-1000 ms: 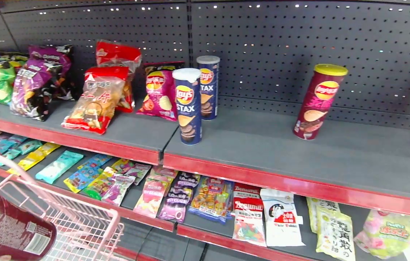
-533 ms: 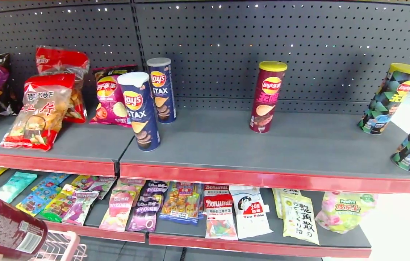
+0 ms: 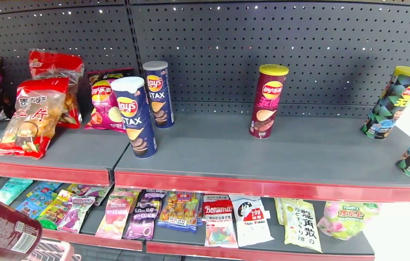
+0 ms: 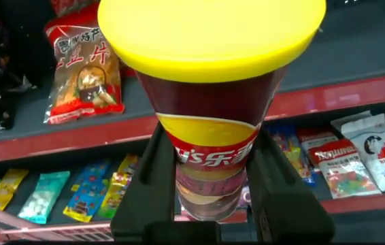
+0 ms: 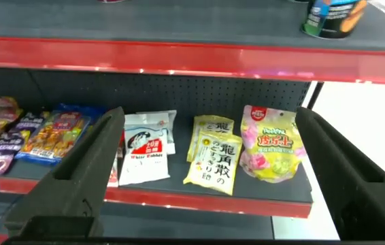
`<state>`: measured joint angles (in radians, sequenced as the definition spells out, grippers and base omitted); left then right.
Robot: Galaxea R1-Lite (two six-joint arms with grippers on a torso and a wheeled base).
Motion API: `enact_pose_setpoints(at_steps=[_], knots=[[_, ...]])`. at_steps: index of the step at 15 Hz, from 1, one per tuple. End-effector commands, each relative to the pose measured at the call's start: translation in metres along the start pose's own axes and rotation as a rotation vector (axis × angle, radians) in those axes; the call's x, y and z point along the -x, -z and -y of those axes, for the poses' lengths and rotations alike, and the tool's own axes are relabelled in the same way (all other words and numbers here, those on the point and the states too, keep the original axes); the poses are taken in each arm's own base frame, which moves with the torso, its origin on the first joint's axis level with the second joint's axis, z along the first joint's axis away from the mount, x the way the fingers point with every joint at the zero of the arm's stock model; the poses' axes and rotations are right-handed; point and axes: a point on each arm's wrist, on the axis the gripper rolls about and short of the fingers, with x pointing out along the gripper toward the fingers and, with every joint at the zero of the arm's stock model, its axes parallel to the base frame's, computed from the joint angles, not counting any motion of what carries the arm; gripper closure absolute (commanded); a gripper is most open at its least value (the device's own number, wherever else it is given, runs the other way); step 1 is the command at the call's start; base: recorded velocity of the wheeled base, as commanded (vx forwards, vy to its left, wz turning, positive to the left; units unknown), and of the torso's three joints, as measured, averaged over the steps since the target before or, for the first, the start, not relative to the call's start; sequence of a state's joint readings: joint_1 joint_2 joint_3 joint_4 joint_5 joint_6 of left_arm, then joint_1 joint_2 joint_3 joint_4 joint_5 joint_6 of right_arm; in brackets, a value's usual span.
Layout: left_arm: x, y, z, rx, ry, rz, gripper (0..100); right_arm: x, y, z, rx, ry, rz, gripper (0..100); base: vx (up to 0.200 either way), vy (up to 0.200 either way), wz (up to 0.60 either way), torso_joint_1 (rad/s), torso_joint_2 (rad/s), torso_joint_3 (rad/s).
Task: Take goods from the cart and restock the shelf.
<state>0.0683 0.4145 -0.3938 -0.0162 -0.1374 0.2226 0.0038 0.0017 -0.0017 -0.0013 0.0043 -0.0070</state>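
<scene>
Low and far to the left of the maroon canister (image 3: 267, 101) standing upright on the upper shelf (image 3: 263, 185), your left gripper (image 4: 213, 197) clamps a matching chip can (image 4: 209, 102). Its two black fingers (image 4: 148, 184) press the glossy cardboard tube from either side, below a smooth, round yellow plastic lid. The pink wire cart (image 3: 51, 250) sits just beside the held can. Your right gripper (image 5: 209, 116) hangs with its jaws spread wide and nothing between them, facing the lower shelf (image 5: 260, 204) that runs beneath the canister.

The upper shelf is a matte grey deck with a shiny red front lip, backed by dark perforated pegboard (image 3: 299, 43). Nearest on the maroon canister's left stand two navy cylinders (image 3: 135, 117), the front one capped in white, the rear one in grey. Farther left lean a magenta foil crisp bag (image 3: 105, 103) and crinkled red-and-clear snack bags (image 3: 31, 117). Well apart on the canister's right stand two patterned cans (image 3: 393, 103), printed in green-and-black facets; the rear one has a yellow lid, while the front one's top is cut off by the picture edge.

Under the canister, the lower shelf carries flat, shiny packets lying in overlapping rows. Almost directly below it lies a white pouch (image 3: 252, 221). To the right of that are a pale yellow-green packet (image 3: 299, 224) and a puffy green-and-pink bag (image 3: 346, 219). To the left, colourful candy sachets (image 3: 118, 214) run on toward the cart.
</scene>
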Motion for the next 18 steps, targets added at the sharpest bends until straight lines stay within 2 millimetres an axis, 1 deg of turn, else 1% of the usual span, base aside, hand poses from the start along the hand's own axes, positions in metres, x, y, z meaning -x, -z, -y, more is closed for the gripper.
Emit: enact_pose_setpoints(at_steps=[1, 3, 5, 6, 7, 8, 9, 10, 11, 12, 13, 14, 15, 16, 17, 18], knots=[[0.002, -0.001, 0.0, -0.005, 0.004, 0.015, 100, 0.0, 0.0, 0.0, -0.001, -0.001, 0.0, 0, 0.0, 0.0, 0.0, 0.0, 0.0, 0.0], [0.006, -0.001, 0.001, -0.007, 0.013, 0.034, 100, 0.0, 0.0, 0.0, 0.004, -0.003, -0.001, 0, 0.0, 0.0, 0.0, 0.0, 0.0, 0.0], [0.013, 0.005, 0.003, -0.007, 0.024, 0.04, 100, 0.0, 0.0, 0.0, 0.005, -0.003, 0.003, 0, 0.0, 0.0, 0.0, 0.0, 0.0, 0.0], [0.017, 0.006, 0.004, -0.002, 0.038, 0.038, 100, 0.001, -0.009, -0.001, 0.0, -0.032, 0.028, 0, 0.0, 0.0, 0.0, 0.0, 0.0, 0.0], [0.02, 0.007, 0.005, -0.001, 0.063, 0.039, 100, 0.0, -0.039, 0.0, -0.014, -0.079, 0.036, 0, 0.0, 0.0, 0.0, 0.0, 0.0, 0.0], [0.021, 0.006, 0.007, 0.015, 0.126, 0.055, 100, -0.018, -0.104, -0.001, -0.107, -0.121, 0.004, 0, 0.0, 0.0, 0.0, 0.0, 0.0, 0.0], [0.022, 0.005, 0.007, 0.062, 0.153, 0.064, 100, -0.036, -0.132, -0.002, -0.118, -0.173, -0.032, 0, 0.0, 0.0, 0.0, 0.0, 0.0, 0.0], [0.022, 0.003, 0.007, 0.082, 0.151, 0.062, 100, -0.046, -0.137, -0.004, -0.075, -0.208, -0.061, 0, 0.0, 0.0, 0.0, 0.0, 0.0, 0.0], [0.021, 0.003, 0.006, 0.098, 0.146, 0.056, 100, -0.072, -0.139, -0.008, 0.063, -0.252, -0.141, 0, 0.0, 0.0, 0.0, 0.0, 0.0, 0.0], [0.022, 0.004, 0.007, 0.101, 0.144, 0.058, 100, -0.088, -0.144, -0.01, 0.084, -0.261, -0.176, 0, 0.0, 0.0, 0.0, 0.0, 0.0, 0.0], [0.022, 0.005, 0.007, 0.102, 0.145, 0.054, 100, -0.111, -0.156, -0.014, 0.087, -0.282, -0.184, 0, 0.0, 0.0, 0.0, 0.0, 0.0, 0.0], [0.02, 0.007, 0.007, 0.105, 0.141, 0.042, 100, -0.138, -0.166, -0.029, 0.095, -0.385, -0.206, 0, 0.0, 0.0, 0.0, 0.0, 0.0, 0.0], [0.02, 0.006, 0.007, 0.105, 0.14, 0.045, 100, -0.162, -0.17, -0.04, 0.096, -0.426, -0.221, 0, 0.0, 0.0, 0.0, 0.0, 0.0, 0.0], [0.021, 0.006, 0.007, 0.104, 0.141, 0.047, 100, -0.188, -0.169, -0.048, 0.097, -0.433, -0.226, 0, 0.0, 0.0, 0.0, 0.0, 0.0, 0.0], [0.02, 0.005, 0.007, 0.104, 0.141, 0.047, 100, -0.207, -0.166, -0.055, 0.1, -0.439, -0.22, 0, 0.0, 0.0, 0.0, 0.0, 0.0, 0.0], [0.021, 0.005, 0.007, 0.106, 0.141, 0.048, 100, -0.239, -0.158, -0.065, 0.101, -0.44, -0.203, 0, 0.0, 0.0, 0.0, 0.0, 0.0, 0.0]])
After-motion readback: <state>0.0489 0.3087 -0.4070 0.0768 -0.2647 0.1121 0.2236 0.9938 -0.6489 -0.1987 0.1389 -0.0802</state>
